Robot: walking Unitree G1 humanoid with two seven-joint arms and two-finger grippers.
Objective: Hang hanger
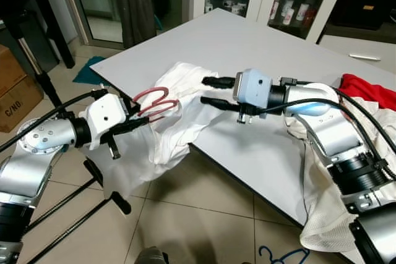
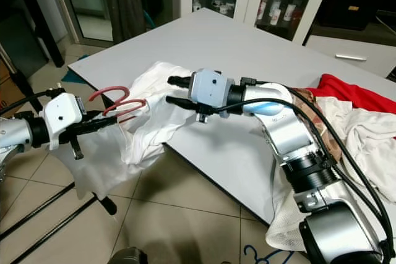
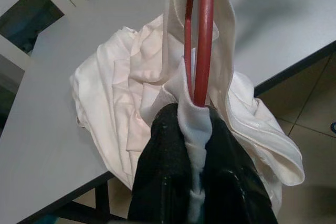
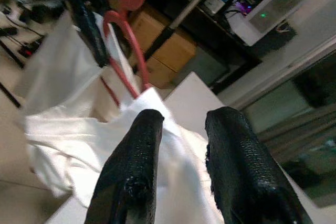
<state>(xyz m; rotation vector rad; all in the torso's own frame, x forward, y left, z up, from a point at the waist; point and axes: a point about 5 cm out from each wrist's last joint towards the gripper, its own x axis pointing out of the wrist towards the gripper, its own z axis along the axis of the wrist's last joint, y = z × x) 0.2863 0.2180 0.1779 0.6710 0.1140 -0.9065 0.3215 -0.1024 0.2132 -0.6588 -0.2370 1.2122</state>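
Your left gripper (image 1: 141,117) is clamped on the red hanger (image 1: 156,101) and white shirt (image 1: 176,122), left of centre.
Your right gripper (image 1: 211,91) stands parted just right of it, above the table (image 1: 247,47) edge.

Both head eyes are looking down at the bench (image 1: 247,47); each wrist camera is peering closely along its pincer.
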